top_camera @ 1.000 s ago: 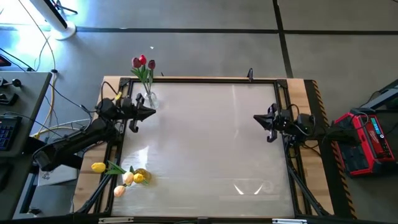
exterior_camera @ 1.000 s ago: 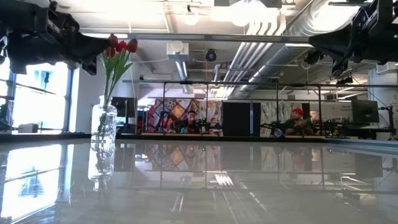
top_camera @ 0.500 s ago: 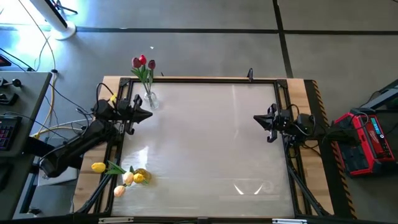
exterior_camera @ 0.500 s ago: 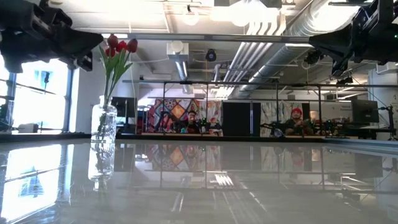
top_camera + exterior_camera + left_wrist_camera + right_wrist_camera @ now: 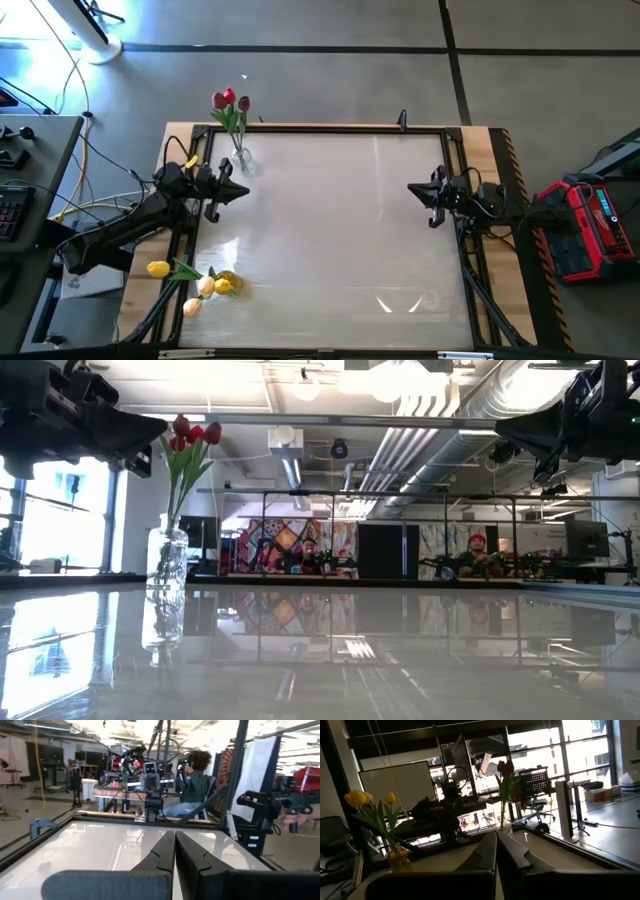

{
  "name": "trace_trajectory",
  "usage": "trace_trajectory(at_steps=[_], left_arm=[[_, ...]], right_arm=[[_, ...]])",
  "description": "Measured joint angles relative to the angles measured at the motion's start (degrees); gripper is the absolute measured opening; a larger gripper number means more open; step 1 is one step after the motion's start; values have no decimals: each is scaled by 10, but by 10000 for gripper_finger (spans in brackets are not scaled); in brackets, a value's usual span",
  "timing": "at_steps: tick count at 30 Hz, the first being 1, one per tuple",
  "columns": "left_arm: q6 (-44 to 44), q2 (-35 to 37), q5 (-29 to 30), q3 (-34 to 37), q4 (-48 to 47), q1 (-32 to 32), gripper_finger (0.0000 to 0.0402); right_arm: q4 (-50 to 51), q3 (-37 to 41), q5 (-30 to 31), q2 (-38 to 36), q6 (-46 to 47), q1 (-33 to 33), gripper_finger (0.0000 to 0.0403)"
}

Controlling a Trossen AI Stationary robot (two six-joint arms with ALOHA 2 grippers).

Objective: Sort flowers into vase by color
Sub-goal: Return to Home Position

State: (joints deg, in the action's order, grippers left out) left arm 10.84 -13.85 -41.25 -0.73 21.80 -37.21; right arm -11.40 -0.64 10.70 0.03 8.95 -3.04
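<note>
The glossy white counter (image 5: 330,230), framed in pale wood, stands on a grey floor in an open workshop. Far behind it in the low view, people (image 5: 478,555) sit at benches under exposed ducts. In the left wrist view a person (image 5: 192,785) in a dark top sits beyond the counter.

The left end effector (image 5: 243,190) has its two fingers pressed together with nothing between them. It hangs above the counter's left edge, pointing inward, just on the near side of the clear vase (image 5: 241,160). Its dark arm runs back over the wooden border to the left. The right end effector (image 5: 413,190) also has its fingers pressed flat against each other and empty. It sits at the right edge and faces the other across the bare middle of the counter, well apart from it.

The red tulips (image 5: 230,100), two bright heads and one darker maroon, stand upright in the clear vase at the far left corner. The yellow vase (image 5: 228,280) stands by the left edge toward the near corner. It holds the yellow and cream tulips (image 5: 205,287), whose heads lean out over the wooden border.
</note>
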Motion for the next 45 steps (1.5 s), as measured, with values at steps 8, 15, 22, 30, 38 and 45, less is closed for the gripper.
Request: trace_trajectory(at_steps=[8, 15, 22, 30, 38, 45], left_arm=[[20, 25, 38, 0, 16, 42, 0], [21, 54, 121, 0, -15, 104, 0], [20, 56, 202, 0, -12, 190, 0], [-21, 55, 299, 0, -43, 304, 0], [-26, 108, 332, 0, -104, 335, 0], [-21, 136, 330, -7, -132, 336, 0]], right_arm=[[0, 0, -24, 0, 11, -23, 0], [0, 0, -53, 0, 15, -30, 0], [0, 0, -55, 0, 15, -30, 0], [0, 0, -62, 0, 15, -30, 0], [0, 0, -81, 0, 56, -30, 0], [0, 0, -107, 0, 62, -30, 0]])
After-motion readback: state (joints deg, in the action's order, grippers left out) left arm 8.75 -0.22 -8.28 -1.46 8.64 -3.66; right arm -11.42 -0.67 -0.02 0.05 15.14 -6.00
